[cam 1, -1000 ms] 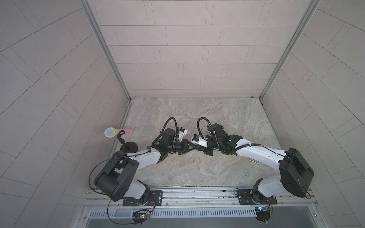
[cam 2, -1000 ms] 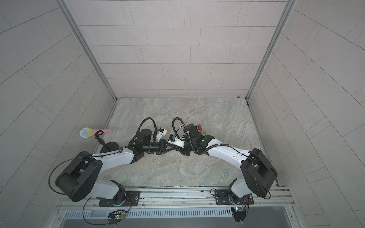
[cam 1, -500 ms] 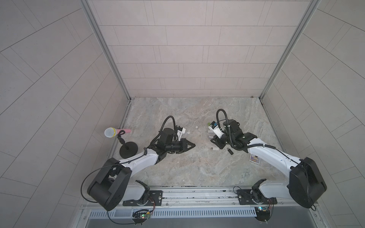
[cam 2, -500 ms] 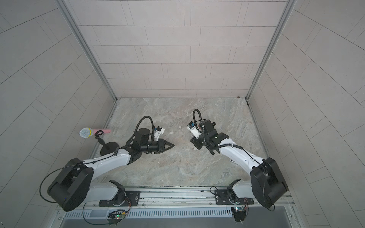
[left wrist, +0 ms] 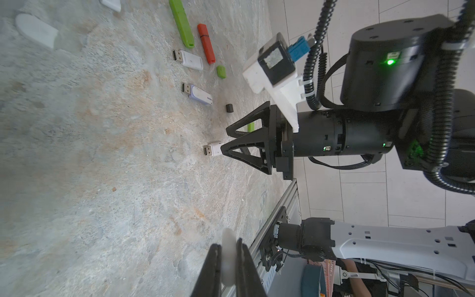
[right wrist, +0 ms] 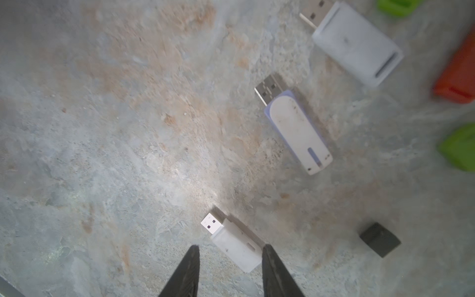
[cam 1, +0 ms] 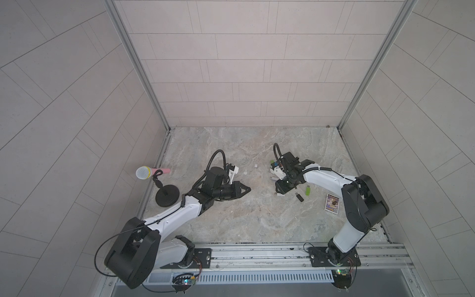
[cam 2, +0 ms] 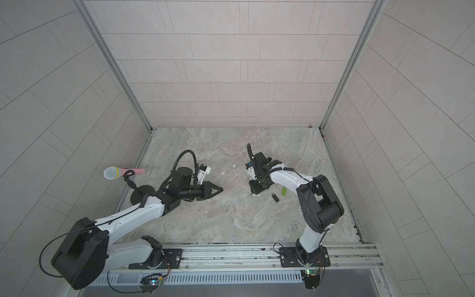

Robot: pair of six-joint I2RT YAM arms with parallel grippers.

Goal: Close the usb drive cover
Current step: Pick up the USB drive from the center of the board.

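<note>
Right wrist view: three uncapped drives lie right of centre, a lavender drive (right wrist: 299,133), a grey-white drive (right wrist: 356,43), and the white usb drive (right wrist: 237,248) between the right gripper's (right wrist: 230,246) parted jaws; the left gripper (left wrist: 228,244) pinches one white cover (left wrist: 227,234).

Bright, even, soft light with faint shadows.
Both top views are sharp, with wall tile lines bowing toward the frame edges. The right wrist view shows a glare patch on the tabletop (right wrist: 190,190) and slight blur. In the left wrist view, the left claw (left wrist: 228,245) and its white cover (left wrist: 227,259) are out of focus.
</note>
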